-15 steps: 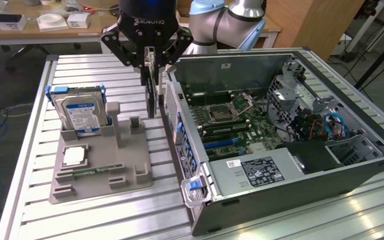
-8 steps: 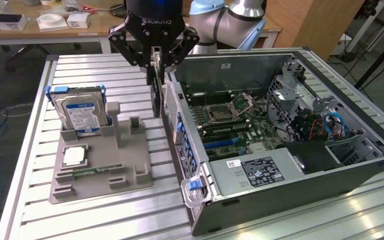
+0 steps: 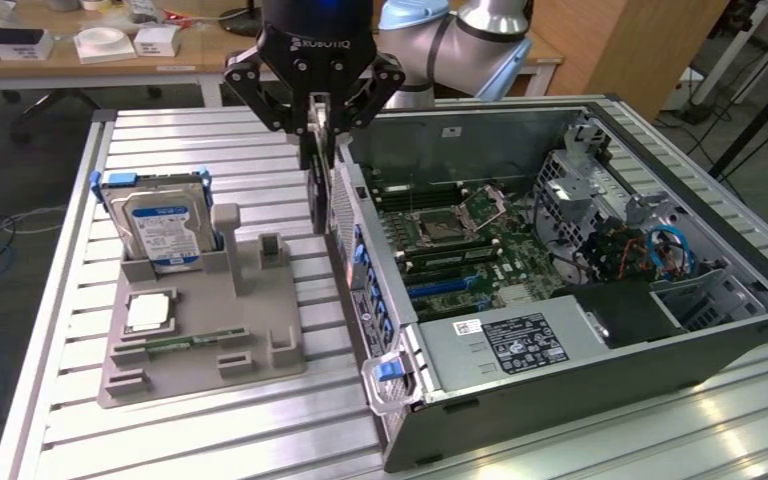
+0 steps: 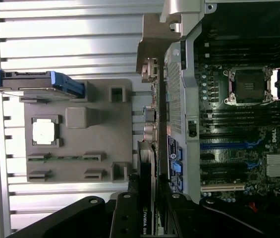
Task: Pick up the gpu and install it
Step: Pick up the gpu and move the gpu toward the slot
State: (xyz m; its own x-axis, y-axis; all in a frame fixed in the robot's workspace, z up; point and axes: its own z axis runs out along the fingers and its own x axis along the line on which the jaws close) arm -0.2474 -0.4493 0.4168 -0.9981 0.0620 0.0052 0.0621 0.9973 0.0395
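My black gripper (image 3: 320, 125) hangs above the table, just outside the rear wall of the open computer case (image 3: 704, 350). It is shut on the gpu (image 3: 317, 190), a thin card that hangs edge-on below the fingers. In the wrist view the gpu (image 4: 147, 188) runs away from the fingers (image 4: 125, 218) and ends in its silver bracket (image 4: 154, 44). The card is over the gap between the grey holder (image 3: 277, 330) and the case wall. The motherboard (image 3: 464, 240) with its blue expansion slots (image 3: 444, 285) lies inside the case, beside the card.
The grey holder carries a blue-framed hard drive (image 3: 157, 225), a square processor (image 3: 148, 312) and a RAM stick (image 3: 184, 343). A power supply (image 3: 518, 340) fills the case's near corner. A drive cage and cables (image 3: 638, 250) sit at the exterior view's right.
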